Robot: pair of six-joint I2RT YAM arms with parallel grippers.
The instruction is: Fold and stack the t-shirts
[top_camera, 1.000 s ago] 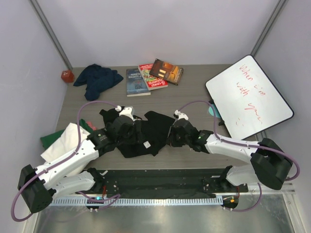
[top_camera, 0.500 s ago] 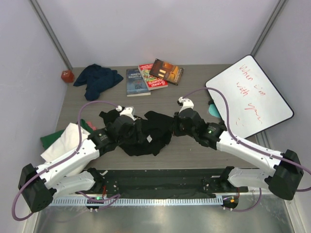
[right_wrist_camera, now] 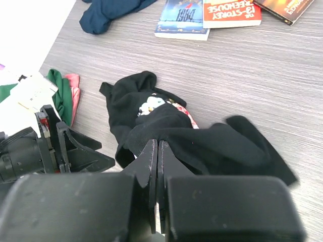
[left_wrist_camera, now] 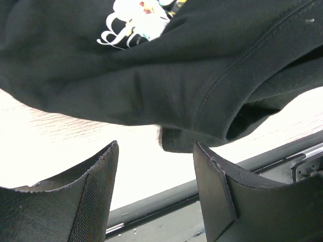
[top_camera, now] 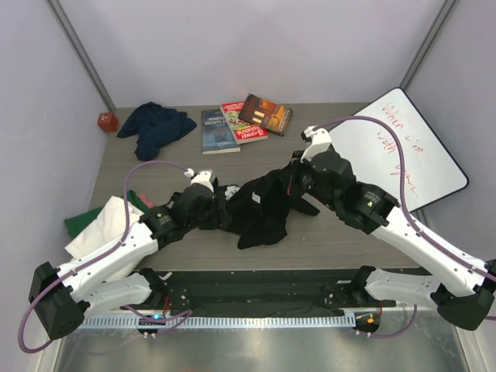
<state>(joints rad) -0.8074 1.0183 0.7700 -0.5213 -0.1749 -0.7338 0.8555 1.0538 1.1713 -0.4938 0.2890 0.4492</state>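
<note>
The black t-shirt (top_camera: 262, 208) with a rose print hangs bunched in mid-table, lifted at its right end. My right gripper (top_camera: 293, 186) is shut on a fold of it; in the right wrist view the fingers (right_wrist_camera: 151, 161) pinch the black cloth (right_wrist_camera: 212, 146). My left gripper (top_camera: 221, 209) stands open at the shirt's left end. In its wrist view the open left gripper (left_wrist_camera: 156, 146) holds nothing, and the black cloth (left_wrist_camera: 151, 65) hangs just beyond the tips. A navy t-shirt (top_camera: 155, 125) lies crumpled at the back left. Folded white (top_camera: 105, 225) and green (top_camera: 76, 225) t-shirts lie at the left edge.
Three books (top_camera: 244, 122) lie at the back centre. A whiteboard (top_camera: 395, 155) leans at the right. A small red object (top_camera: 107, 121) sits in the back left corner. A pink cloth (top_camera: 145, 200) lies by the white shirt. A black rail (top_camera: 256, 283) runs along the near edge.
My right gripper has risen and moved back and to the right, dragging the black t-shirt with it and stretching it. The left gripper has stayed open in nearly the same place.
</note>
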